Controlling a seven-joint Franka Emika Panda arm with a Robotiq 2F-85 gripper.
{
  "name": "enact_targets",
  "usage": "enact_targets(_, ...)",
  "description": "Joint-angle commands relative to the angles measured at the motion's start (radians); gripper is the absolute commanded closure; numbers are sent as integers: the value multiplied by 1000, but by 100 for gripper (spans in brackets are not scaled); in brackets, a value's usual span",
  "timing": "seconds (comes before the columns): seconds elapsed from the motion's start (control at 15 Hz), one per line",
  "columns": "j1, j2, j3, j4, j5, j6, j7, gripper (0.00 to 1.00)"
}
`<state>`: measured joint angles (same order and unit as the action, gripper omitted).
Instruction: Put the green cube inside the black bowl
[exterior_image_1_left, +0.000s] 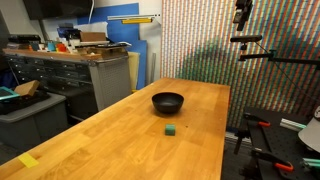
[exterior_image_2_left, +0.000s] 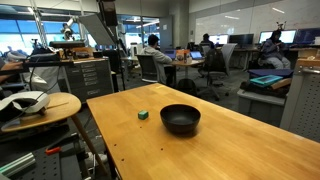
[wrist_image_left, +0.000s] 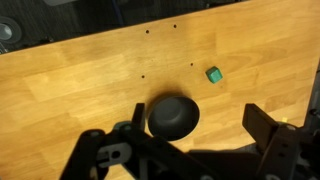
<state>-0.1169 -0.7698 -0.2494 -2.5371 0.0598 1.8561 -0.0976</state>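
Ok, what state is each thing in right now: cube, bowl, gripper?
Small dark-green cube: resting on the wooden table, outside the bowl, apart from it, not grasped.
Glossy round black bowl: upright, empty.
Gripper: open, holding nothing, raised above the table.

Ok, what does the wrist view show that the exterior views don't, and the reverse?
Only the wrist view: a top-down look, with the hand open at the frame's bottom edge. Only the exterior views: the surrounding room, with a drawer cabinet and seated people. Shared: the green cube lying on the wooden table, apart from the black bowl.
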Motion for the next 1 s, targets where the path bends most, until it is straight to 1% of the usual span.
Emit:
enact_targets(0.0,-18,35,88,-32,72,114,153,0)
enact_targets(0.33,-19,104,223,-108,120,329,403,0)
enact_targets(0.6,-32,191,342,-155,103,513,637,0)
enact_targets(0.8,-44,287,424,-149,72,600,795,0)
enact_targets(0.93,-46,351,465,-133,41,631,902,0)
